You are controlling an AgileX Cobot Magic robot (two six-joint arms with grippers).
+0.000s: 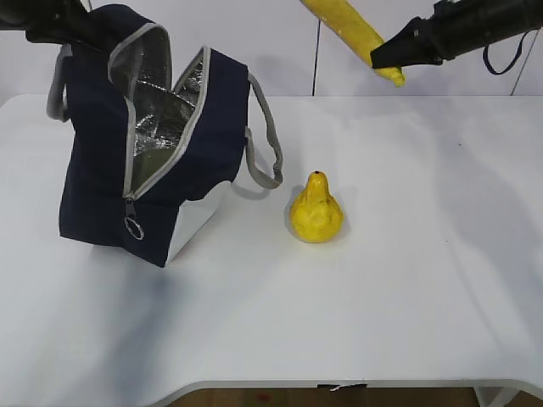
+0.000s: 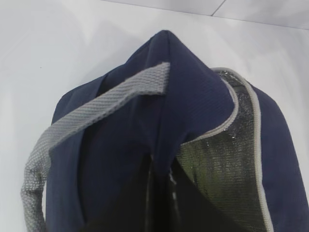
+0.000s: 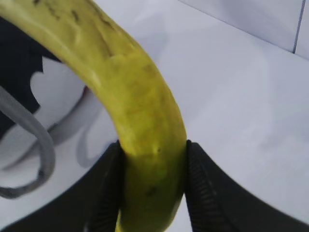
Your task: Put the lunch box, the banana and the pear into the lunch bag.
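Right gripper [image 3: 153,186] clamps the banana [image 1: 352,30] high and right of the bag [image 1: 170,93] mouth, which the closed left gripper pinches open.

Navy lunch bag [image 1: 97,170] with silver lining, grey handles, yellow banana [image 1: 352,30], bright-yellow pear [image 1: 316,212], white table [image 1: 407,280]

We see a white table [image 1: 407,280] with a rounded front edge filling most of the scene, evenly lit with soft shadows on its surface. Behind it stands a pale wall [image 1: 254,42] of panels, split by a thin dark vertical seam [image 1: 316,51]. Below the table's front edge, a strip of brownish floor [image 1: 254,397] shows.
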